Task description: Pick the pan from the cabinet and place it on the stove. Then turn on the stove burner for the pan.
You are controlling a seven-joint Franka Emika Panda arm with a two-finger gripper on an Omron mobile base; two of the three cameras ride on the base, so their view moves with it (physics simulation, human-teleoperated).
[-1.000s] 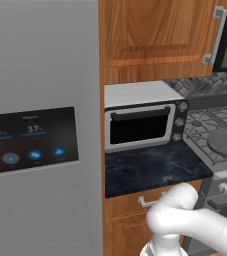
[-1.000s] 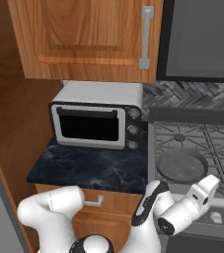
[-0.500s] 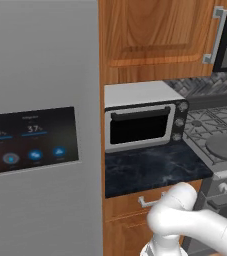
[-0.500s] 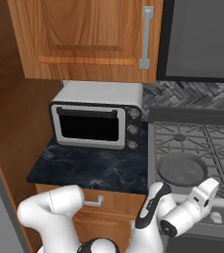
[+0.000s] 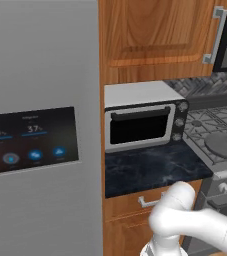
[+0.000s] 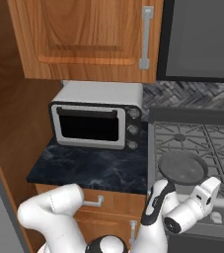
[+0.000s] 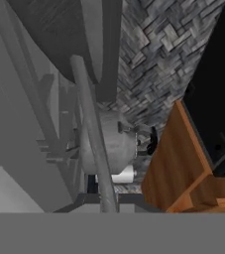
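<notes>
Right base view gave you, from left to right, the cabinet [image 6: 89, 39] with its doors closed, then the pan [image 6: 183, 167] already on the stove [image 6: 207, 143]; the tool, closed on the pan's handle, was low at the stove front, the burner knob step left.

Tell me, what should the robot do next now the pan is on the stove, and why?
Probably let go of the pan's handle, then turn the knob. The round dark grey pan already sits on the grey steel stove's black grates, and the arm reaches low along the stove's front, where the round silver knobs are. The gripper is shut on the pan's handle, and no flame shows under the pan.
</notes>
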